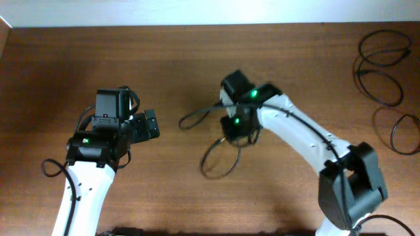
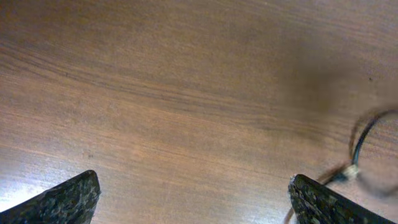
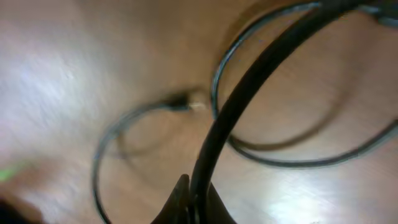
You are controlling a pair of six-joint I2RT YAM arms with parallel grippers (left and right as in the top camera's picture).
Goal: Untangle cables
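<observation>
A thin black cable (image 1: 216, 156) lies in loops at the table's middle, one loop reaching left (image 1: 194, 119). My right gripper (image 1: 237, 129) is shut on this cable and holds a strand off the wood. In the right wrist view the pinched strand (image 3: 249, 93) rises from the closed fingertips (image 3: 196, 198), with loops and a plug end (image 3: 186, 104) on the table below. My left gripper (image 1: 151, 124) is open and empty, left of the cable. In the left wrist view its fingertips (image 2: 193, 196) stand wide apart, and a cable end with a plug (image 2: 354, 168) shows at the right.
Three separate black cable loops lie at the far right: one at the back (image 1: 386, 47), one below it (image 1: 379, 85), one near the edge (image 1: 401, 134). The wooden table (image 1: 164, 59) ends at a white wall at the back.
</observation>
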